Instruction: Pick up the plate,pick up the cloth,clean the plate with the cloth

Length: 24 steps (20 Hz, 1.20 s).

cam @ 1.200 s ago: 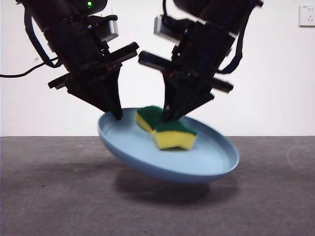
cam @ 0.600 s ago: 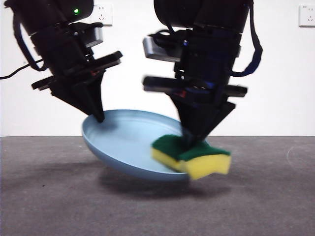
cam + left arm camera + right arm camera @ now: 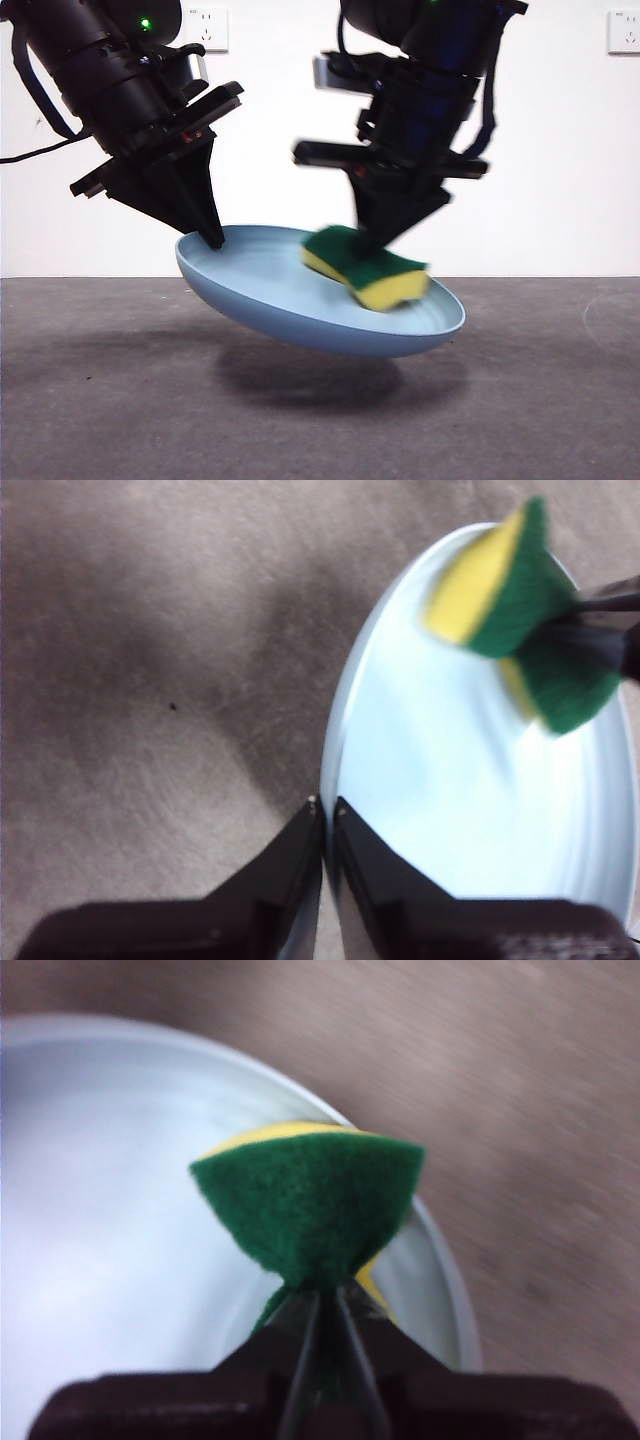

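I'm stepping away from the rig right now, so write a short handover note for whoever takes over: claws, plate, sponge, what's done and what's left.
Left claw: shut on the rim of the plate, holding it tilted in the air above the table.
Right claw: shut on the sponge, pinched by its green layer, yellow foam down on the plate's inner face.
Done: plate picked up, sponge picked up, sponge on the plate.
Left: finish wiping the plate; the sponge looks blurred, so a stroke is likely under way.

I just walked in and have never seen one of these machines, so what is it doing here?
It is scrubbing a dish. The left gripper pinches the rim of the light-blue plate, holding it tilted above the table. The right gripper squeezes a yellow-and-green sponge and presses it against the plate's inside.
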{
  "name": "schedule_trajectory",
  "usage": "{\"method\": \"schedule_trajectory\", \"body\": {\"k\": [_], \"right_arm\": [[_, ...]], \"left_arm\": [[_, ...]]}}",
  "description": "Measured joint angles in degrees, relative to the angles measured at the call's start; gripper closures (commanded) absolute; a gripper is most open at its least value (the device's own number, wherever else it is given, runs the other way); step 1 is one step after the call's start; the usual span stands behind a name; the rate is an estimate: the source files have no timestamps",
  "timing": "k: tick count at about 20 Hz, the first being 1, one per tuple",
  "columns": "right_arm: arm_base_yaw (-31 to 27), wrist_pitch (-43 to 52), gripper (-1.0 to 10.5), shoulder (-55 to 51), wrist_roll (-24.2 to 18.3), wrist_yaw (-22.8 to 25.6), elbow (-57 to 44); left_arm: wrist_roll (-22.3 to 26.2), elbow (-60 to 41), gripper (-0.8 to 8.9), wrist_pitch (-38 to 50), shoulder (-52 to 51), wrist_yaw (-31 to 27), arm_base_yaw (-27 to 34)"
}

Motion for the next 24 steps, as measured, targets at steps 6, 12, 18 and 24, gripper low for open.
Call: {"method": "schedule_trajectory", "body": {"k": [6, 12, 18, 24], "right_arm": [[1.92, 3.93, 9.6, 0.00, 1.92, -13.99, 0.02], [6.01, -3.21, 9.6, -0.07, 2.19, -18.12, 0.39], [7.15, -18.05, 9.6, -0.07, 0.77, -3.13, 0.46], [3.30, -16.26, 9.6, -0.07, 1.01, 11.67, 0.44]], "left_arm": [[0.77, 0.00, 8.22, 1.09, 0.00, 1.09, -0.15], [0.83, -0.04, 8.22, 3.98, 0.02, 1.75, -0.11], [0.83, -0.04, 8.22, 2.75, 0.02, 2.64, 1.53], [0.42, -0.04, 8.22, 0.44, 0.02, 6.10, 2.19]]}}
